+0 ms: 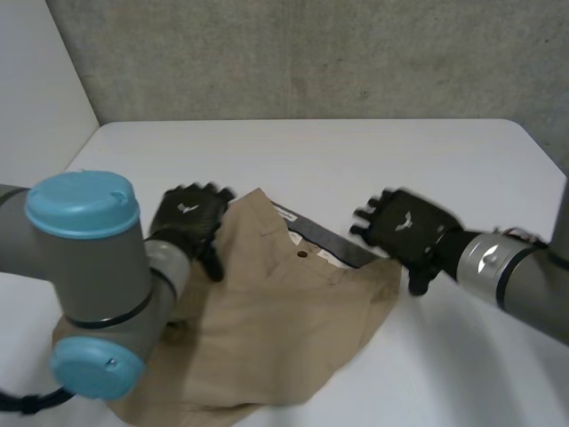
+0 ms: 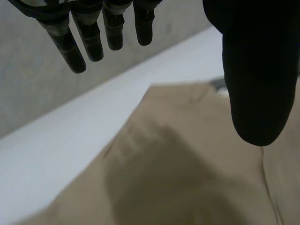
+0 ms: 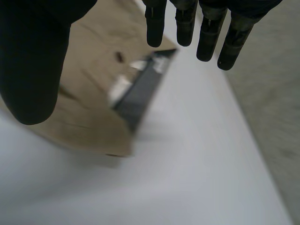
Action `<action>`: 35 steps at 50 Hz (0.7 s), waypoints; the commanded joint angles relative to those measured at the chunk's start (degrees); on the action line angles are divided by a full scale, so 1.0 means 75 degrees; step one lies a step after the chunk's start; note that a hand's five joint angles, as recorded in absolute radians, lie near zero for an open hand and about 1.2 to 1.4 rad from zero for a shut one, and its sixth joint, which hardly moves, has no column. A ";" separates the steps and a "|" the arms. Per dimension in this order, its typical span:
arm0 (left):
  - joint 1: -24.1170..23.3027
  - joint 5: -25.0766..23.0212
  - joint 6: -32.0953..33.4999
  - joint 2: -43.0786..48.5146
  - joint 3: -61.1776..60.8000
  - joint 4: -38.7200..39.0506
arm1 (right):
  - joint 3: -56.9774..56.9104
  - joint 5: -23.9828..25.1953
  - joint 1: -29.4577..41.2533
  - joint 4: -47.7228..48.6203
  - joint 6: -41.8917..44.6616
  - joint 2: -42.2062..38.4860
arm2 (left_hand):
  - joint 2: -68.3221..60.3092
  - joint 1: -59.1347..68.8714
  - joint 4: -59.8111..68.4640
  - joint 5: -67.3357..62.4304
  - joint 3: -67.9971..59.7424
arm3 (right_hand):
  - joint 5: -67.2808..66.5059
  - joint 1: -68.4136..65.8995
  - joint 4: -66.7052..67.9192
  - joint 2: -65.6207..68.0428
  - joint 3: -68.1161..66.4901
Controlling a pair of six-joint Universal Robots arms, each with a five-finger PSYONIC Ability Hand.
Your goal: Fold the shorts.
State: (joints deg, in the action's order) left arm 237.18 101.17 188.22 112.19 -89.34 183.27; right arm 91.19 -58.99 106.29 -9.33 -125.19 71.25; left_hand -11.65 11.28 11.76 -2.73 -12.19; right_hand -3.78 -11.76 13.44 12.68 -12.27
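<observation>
Shorts (image 1: 293, 329) lay on the counter (image 1: 400, 160); my left hand (image 1: 188, 218) and right hand (image 1: 404, 227) hovered, fingers apart; I couldn't read the waistband label (image 3: 123, 84).

The white table (image 1: 400, 160) fills the head view from mid-frame down to the lower edge. Tan shorts (image 1: 276, 329) lie spread on it at lower centre-left, reaching the bottom edge, their dark waistband (image 1: 331, 240) turned open near the frame's centre

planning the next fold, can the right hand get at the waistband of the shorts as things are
Probably yes: the right hand is close beside the end of the waistband of the shorts, its fingers straight and open, with nothing between them.
</observation>
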 commanded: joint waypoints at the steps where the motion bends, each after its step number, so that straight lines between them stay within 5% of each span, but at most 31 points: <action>1: -0.0077 0.0621 -0.0135 -0.0626 -0.0638 -0.1372 | -0.0135 0.0271 0.0019 0.0504 0.0356 -0.1202 | -0.0168 0.0217 0.0153 -0.0023 -0.0096 | -0.0202 -0.0471 0.0246 0.0348 -0.0403; 5: -0.0135 0.0562 -0.0323 -0.1048 -0.1118 -0.1525 | -0.0193 0.0236 0.0019 0.1020 0.0813 -0.1601 | -0.0280 0.0330 0.0266 -0.0135 -0.0208 | -0.1814 -0.2084 0.1858 0.1960 -0.2015; 9: -0.0182 0.0550 -0.0346 -0.1306 -0.1482 -0.1572 | -0.0252 0.0119 0.0031 0.1571 0.0978 -0.1824 | -0.0415 0.0464 0.0400 -0.0270 -0.0343 | -0.6068 -0.6337 0.6112 0.6214 -0.6269; 10: -0.0182 0.0550 -0.0346 -0.1318 -0.1575 -0.1584 | -0.0298 0.0096 0.0031 0.1618 0.0908 -0.1824 | -0.0504 0.0553 0.0489 -0.0359 -0.0432 | -0.8802 -0.9072 0.8846 0.8948 -0.9003; 21: -0.0171 0.0562 -0.0288 -0.1119 -0.1951 -0.1537 | -0.0299 -0.0431 -0.0004 0.1607 -0.0697 -0.1321 | -0.1915 0.1965 0.1901 -0.1770 -0.1843 | -0.8830 -0.9099 0.8874 0.8976 -0.9031; 25: -0.0171 0.0550 -0.0276 -0.0546 -0.1858 -0.1140 | -0.0112 -0.0502 -0.0062 0.1595 -0.1131 -0.1005 | -0.4220 0.4269 0.4205 -0.4075 -0.4148 | -0.8830 -0.9099 0.8874 0.8976 -0.9031; 30: -0.0147 0.0562 0.0097 0.0040 -0.1531 -0.0180 | 0.0170 -0.0549 -0.0039 0.1607 -0.1401 -0.0700 | -0.9103 0.9153 0.9088 -0.8958 -0.9031 | -0.8830 -0.9099 0.8874 0.8976 -0.9031; 35: -0.0065 0.0609 0.0930 0.0521 -0.0945 0.0279 | 0.0322 -0.0689 0.0019 0.1584 -0.1776 -0.0559 | -0.9114 0.9163 0.9099 -0.8969 -0.9042 | -0.8830 -0.9099 0.8874 0.8976 -0.9031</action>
State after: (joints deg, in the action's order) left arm 236.12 105.37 188.61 111.66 -101.29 180.15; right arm 92.08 -63.26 105.96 2.67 -135.86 65.60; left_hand -67.91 64.89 67.88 -57.01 -67.40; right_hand -55.54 -53.34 67.94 67.29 -67.13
